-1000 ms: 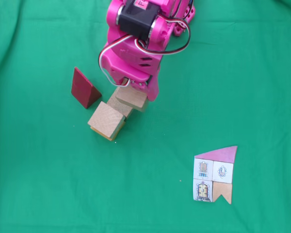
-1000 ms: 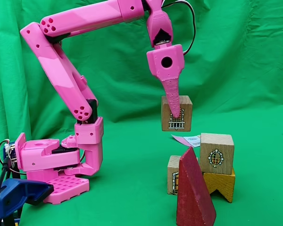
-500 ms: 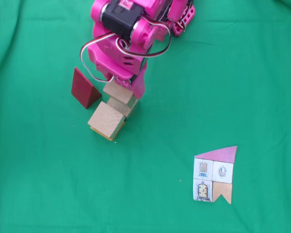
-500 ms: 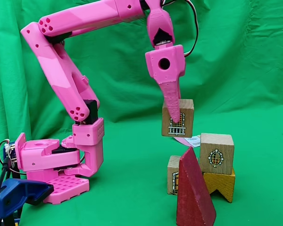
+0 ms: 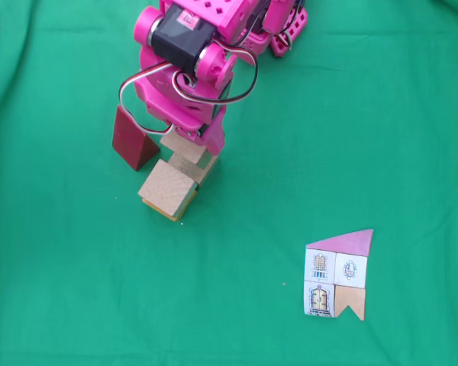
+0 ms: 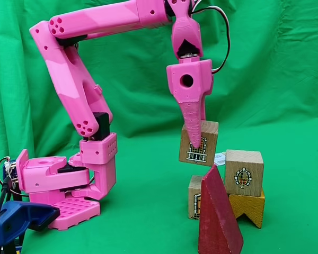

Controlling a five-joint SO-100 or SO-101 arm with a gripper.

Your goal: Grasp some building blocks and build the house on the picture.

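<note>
Holding a light-wood cube [image 6: 199, 143] in the air w/ the pink gripper [image 6: 193, 142], fingers pinched on it, I've got it tilted a bit and hanging just above the low cube [image 6: 195, 196] at the back of the stack. Biggest thing in shot is the pink arm [image 6: 74, 95], reaching over from its base on the left of the side fixed view; the green cloth [image 5: 366, 114] covers the whole table and backdrop. Next down in size, the dark red wedge [image 6: 218, 217] stands in front, nearest that camera, w/ a window cube [image 6: 243, 169] sitting on a yellow notched block [image 6: 248, 206] beside it. The paper house picture [image 5: 337, 273] is flat on the cloth, well apart from the blocks in the top fixed view. To do this step well imo: level the cube first, line its edges w/ the cube below using both views, come down slow, and only release once it's seated flat; the tilt could tip it off or nudge the neighbour. No containers here, nothing to report inside any.
</note>
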